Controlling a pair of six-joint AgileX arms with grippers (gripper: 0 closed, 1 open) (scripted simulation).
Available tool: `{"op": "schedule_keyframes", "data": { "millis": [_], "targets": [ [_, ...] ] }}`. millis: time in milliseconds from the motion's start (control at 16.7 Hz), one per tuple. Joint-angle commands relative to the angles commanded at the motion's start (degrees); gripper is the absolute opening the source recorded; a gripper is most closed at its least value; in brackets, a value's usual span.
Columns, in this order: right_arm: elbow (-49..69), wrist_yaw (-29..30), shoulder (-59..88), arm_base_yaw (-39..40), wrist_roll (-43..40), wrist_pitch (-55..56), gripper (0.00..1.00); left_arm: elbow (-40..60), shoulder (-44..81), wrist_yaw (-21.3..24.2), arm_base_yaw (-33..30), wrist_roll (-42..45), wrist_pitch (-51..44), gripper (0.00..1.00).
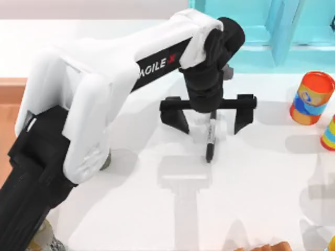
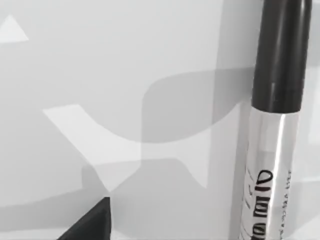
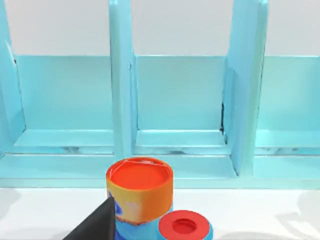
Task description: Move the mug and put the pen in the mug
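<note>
Over the counter [image 1: 251, 193] centre, left gripper [image 1: 208, 121] hangs above the pen [image 1: 211, 137], jaws spread wide, straddling the barrel — looks like a pre-grasp line-up. Pen lies flat, untouched. Mug [image 1: 106, 159] sits mostly hidden under the left arm. Right gripper's jaws: cannot tell.

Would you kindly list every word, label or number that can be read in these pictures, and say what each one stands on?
"AGILE X": white letters with a red X, on the black panel of the left arm's white forearm.
Slim black marker pen with a silvery barrel: black lettering on the barrel, cut off and not readable.
Orange, blue and yellow printed can: a printed picture, no legible words.
</note>
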Motion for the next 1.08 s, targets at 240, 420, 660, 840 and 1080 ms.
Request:
{"op": "schedule_keyframes", "data": {
  "millis": [240,420,660,840,1080],
  "targets": [
    [0.0,0.0,0.0,0.0,0.0,0.0,1.00,0.0,0.0,0.0,0.0,0.0,0.0,0.55],
    [0.0,0.0,0.0,0.0,0.0,0.0,1.00,0.0,0.0,0.0,0.0,0.0,0.0,0.32],
    [0.0,0.0,0.0,0.0,0.0,0.0,1.00,0.0,0.0,0.0,0.0,0.0,0.0,0.02],
    [0.0,0.0,0.0,0.0,0.0,0.0,1.00,0.0,0.0,0.0,0.0,0.0,0.0,0.00],
    [0.0,0.0,0.0,0.0,0.0,0.0,1.00,0.0,0.0,0.0,0.0,0.0,0.0,0.00]
  ]
}}
